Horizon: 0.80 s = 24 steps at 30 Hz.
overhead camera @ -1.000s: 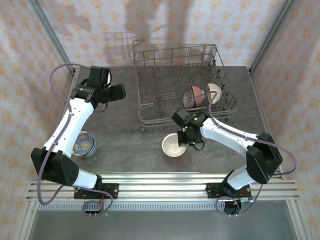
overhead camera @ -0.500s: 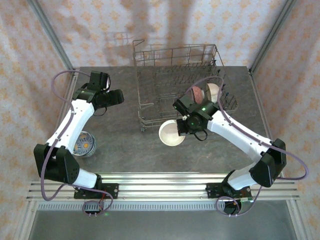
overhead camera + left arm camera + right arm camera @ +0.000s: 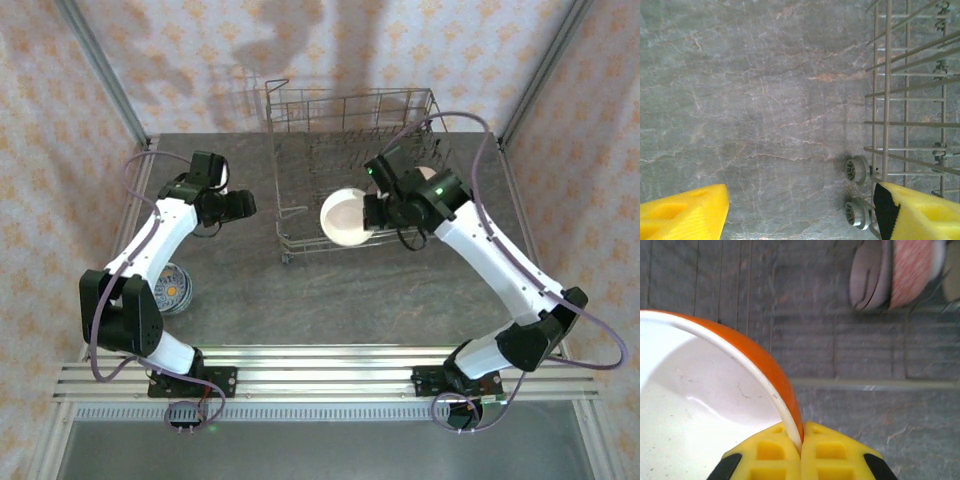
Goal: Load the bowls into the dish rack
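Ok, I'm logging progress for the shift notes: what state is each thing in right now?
dish rack: upright, pink bowl standing on edge inside.
orange bowl: gripped at its rim, above the dish rack.
right gripper: shut on the orange bowl.
left gripper: open, empty.
patterned bowl: upright on the table.

The left arm (image 3: 150, 235) and right arm (image 3: 490, 260) are wearing white shells between black joints, each trailing a looping purple cable (image 3: 130, 165). A green light (image 3: 437, 190) is glowing on the right arm. The left gripper (image 3: 800, 215) and right gripper (image 3: 801, 450) are showing yellow, pocketed fingers (image 3: 682, 212) with black patches.
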Each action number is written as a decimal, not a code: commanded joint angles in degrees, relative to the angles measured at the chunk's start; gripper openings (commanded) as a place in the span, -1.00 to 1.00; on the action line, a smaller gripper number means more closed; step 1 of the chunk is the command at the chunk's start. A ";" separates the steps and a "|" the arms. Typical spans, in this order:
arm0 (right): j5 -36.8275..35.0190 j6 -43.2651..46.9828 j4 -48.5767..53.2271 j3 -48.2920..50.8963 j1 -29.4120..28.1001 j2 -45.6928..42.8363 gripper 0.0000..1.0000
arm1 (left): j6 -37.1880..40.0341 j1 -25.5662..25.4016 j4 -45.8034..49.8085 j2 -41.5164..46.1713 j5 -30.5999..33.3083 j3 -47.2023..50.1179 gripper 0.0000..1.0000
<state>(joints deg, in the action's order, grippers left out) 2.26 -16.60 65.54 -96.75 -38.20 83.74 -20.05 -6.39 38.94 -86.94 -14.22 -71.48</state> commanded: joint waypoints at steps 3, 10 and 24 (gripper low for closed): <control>-13.51 1.75 4.01 -11.83 1.76 6.72 -1.00 | 0.99 -1.92 -1.23 -1.63 -2.13 1.17 0.55; -24.54 2.89 9.26 -27.05 3.09 18.21 -1.00 | 2.61 -6.15 -1.72 -3.39 -4.01 0.99 0.55; -46.88 0.68 18.92 -35.00 3.83 30.17 -1.00 | -3.81 -14.54 -6.54 -3.67 -7.30 3.60 0.55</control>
<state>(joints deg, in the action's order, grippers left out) -35.40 -14.44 80.90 -130.74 -34.65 113.40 -21.71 -17.04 35.77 -89.86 -17.50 -69.52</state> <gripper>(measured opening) 0.040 0.774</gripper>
